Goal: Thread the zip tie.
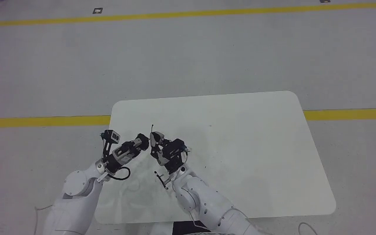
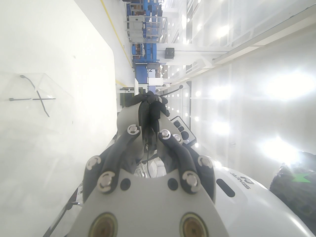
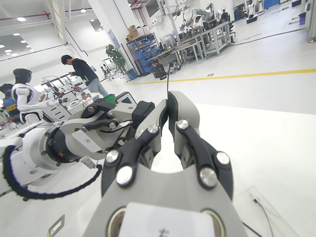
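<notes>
My left fingers (image 2: 144,110) and right fingers (image 3: 173,114) meet tip-to-tip at the surface's (image 1: 235,129) 9 o'clock side, both pinched closed, only the right on the zip tie (image 3: 168,80).

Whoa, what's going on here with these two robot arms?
The right tool is shut on a black zip tie, whose strip stands up with its head on top. The left tool sits close beside it above the white table. Nothing looks threaded yet. Spare zip ties lie on the table.
</notes>
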Controlling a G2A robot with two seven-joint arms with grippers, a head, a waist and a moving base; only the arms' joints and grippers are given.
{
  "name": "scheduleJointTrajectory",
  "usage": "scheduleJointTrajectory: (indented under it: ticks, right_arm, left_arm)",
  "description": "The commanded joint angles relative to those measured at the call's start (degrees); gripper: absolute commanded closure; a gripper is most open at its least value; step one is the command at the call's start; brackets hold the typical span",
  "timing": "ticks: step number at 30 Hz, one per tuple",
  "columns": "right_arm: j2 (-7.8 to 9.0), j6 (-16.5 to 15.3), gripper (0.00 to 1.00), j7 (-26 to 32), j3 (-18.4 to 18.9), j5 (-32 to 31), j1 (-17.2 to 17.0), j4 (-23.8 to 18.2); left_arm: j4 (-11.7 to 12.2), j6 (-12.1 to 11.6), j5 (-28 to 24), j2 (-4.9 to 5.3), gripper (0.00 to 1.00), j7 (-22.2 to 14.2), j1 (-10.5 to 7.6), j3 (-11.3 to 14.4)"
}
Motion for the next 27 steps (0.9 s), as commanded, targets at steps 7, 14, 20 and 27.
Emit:
scheduleJointTrajectory:
  ticks: [7,14,20,27]
  right_arm:
    - [0.08,-0.11,0.09,-0.25,0.17,-0.25,-0.23,-0.40]
    - [0.31,0.23,0.11,-1.27,0.69,-0.91,-0.74,-1.32]
    - [0.85,0.74,0.00,-3.08,1.99,-1.86,-1.87,-2.88]
    - [2.14,2.00,0.00,-5.77,5.42,-3.97,-4.19,-5.35]
  left_arm:
    - [0.00,0.00,0.00,0.00,1.00,0.00,0.00,0.00]
    - [0.00,0.00,0.00,0.00,1.00,0.00,0.00,0.00]
    - [0.00,0.00,0.00,0.00,1.00,0.00,0.00,0.00]
    - [0.00,0.00,0.00,0.00,1.00,0.00,0.00,0.00]
